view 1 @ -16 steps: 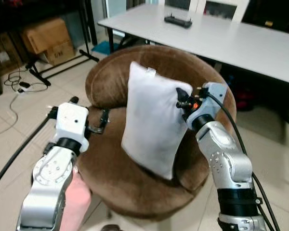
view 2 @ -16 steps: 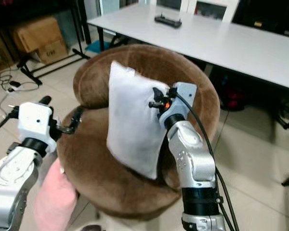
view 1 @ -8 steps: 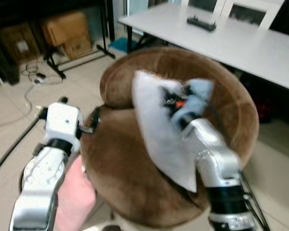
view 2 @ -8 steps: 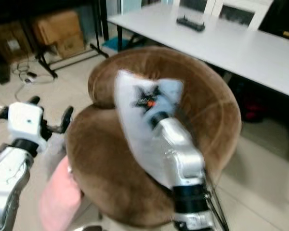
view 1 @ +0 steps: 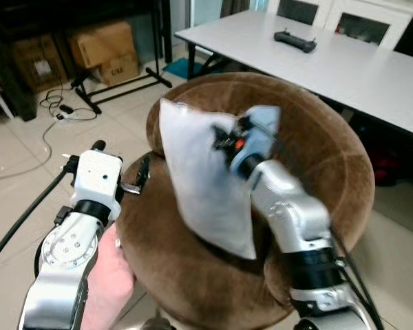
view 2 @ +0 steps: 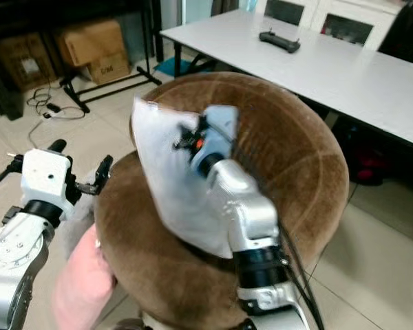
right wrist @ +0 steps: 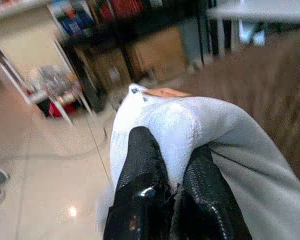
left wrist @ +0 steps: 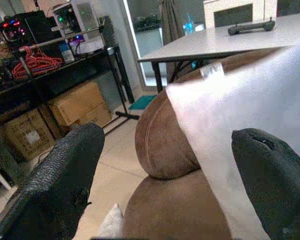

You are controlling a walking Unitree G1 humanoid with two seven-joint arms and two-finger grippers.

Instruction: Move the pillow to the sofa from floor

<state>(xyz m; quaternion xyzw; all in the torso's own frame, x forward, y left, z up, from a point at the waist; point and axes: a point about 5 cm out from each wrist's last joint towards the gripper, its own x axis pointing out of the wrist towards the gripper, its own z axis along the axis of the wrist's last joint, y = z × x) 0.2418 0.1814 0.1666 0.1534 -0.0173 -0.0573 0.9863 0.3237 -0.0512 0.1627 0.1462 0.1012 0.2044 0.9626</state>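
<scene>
Clamped tight on a fold of the white pillow (right wrist: 200, 125), my right gripper (right wrist: 172, 187) has both black fingers (right wrist: 140, 165) pinching the fabric between them, as my right wrist view shows plainly. From my head I see that gripper (view 1: 224, 141) pressed against the pillow's upper right part, with my silver right arm (view 1: 292, 220) rising to it from below. I hold the pillow (view 1: 203, 185) upright and a little tilted over the seat of the round brown sofa (view 1: 330, 158), its lower corner reaching down near the seat cushion; I cannot tell whether that corner touches the seat. The sofa's curved backrest rises behind the pillow. My left gripper (view 1: 141, 180) hangs just beside the sofa's left edge, its fingers spread wide and gripping nothing; through my left wrist view the two fingers (left wrist: 60, 175) stand far apart, with the pillow (left wrist: 245, 105) and the brown backrest between them further off. A pink pillow (view 1: 110, 282) shows below my left arm, close to the sofa's front edge. Behind the sofa stands a long white table (view 1: 358, 65) with a dark controller (view 1: 294, 41) lying on it. Off to my left, cardboard boxes (view 1: 107, 49) sit under a dark rack, and black cables (view 1: 51, 110) trail across the tiled floor (view 1: 20, 158).
</scene>
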